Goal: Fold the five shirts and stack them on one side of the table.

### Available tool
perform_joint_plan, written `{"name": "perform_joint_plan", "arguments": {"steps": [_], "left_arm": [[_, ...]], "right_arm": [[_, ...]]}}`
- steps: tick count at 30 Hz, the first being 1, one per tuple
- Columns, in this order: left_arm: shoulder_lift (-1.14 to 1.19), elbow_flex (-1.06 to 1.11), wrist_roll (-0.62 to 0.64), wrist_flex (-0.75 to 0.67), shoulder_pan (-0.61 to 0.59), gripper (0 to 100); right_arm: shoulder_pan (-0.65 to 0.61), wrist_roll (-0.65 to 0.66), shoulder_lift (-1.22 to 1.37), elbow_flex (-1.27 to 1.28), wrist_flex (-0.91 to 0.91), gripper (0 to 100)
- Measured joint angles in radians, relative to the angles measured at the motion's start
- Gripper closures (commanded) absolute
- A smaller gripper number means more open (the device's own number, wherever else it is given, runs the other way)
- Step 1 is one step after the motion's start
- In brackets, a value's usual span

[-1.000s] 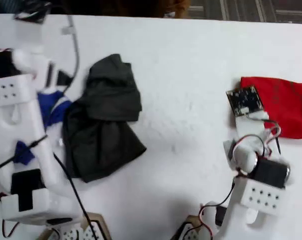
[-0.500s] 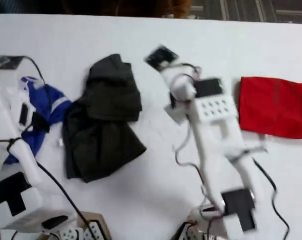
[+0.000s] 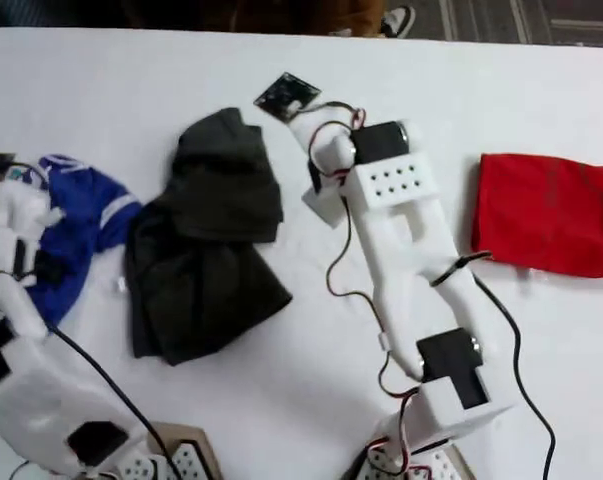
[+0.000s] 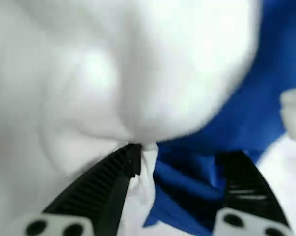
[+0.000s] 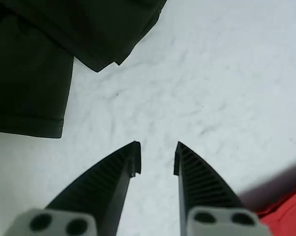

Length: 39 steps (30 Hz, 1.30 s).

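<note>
The soft red shirt (image 3: 551, 215) lies flat and folded on the right side of the white table (image 3: 481, 100), so that looks like the spot for the stack. The crumpled black cloth shirt (image 3: 206, 240) lies in a messy heap in the middle, and I think it is the one to fold next. Its long way runs from the far edge of the table toward the arms' side. The right gripper (image 5: 156, 150) is out over the bare table, between the black shirt and the red one. Its two fingers are only a little way apart and there is nothing in them. In the right wrist view, the edge of the black shirt is near the fingertips but not touching them, off toward the left arm's side. So the right arm has to go that way to get hold of the cloth, and it seems the handier arm for the far end of the heap. The left gripper (image 4: 182, 155) is over the bunched-up blue shirt with white stripes (image 3: 86, 225), which lies just beside the black shirt on the left. Its fingers are spread wide, with blue cloth and a bit of white cloth in the gap. I cannot tell if they are squeezing the cloth.
</note>
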Motion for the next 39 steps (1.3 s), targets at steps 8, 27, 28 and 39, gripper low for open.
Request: {"name": "perform_joint_plan", "arguments": {"steps": [8,27,28,39], "left_arm": [[0.407,-0.565,-0.015,0.184,-0.196,71],[0.562,-1.488,0.035,0.664,-0.359,71],[0.508,-1.438,0.029,0.664,-0.359,71],[-0.028,-0.672,-0.041,0.664,-0.265,71]], "right_arm": [[0.002,-0.002,0.000,0.000,0.000,87.8],[-0.232,-0.003,0.009,0.051,0.037,87.8],[-0.259,-0.003,0.009,0.057,0.037,87.8],[-0.537,-0.003,0.066,0.094,0.005,87.8]]}}
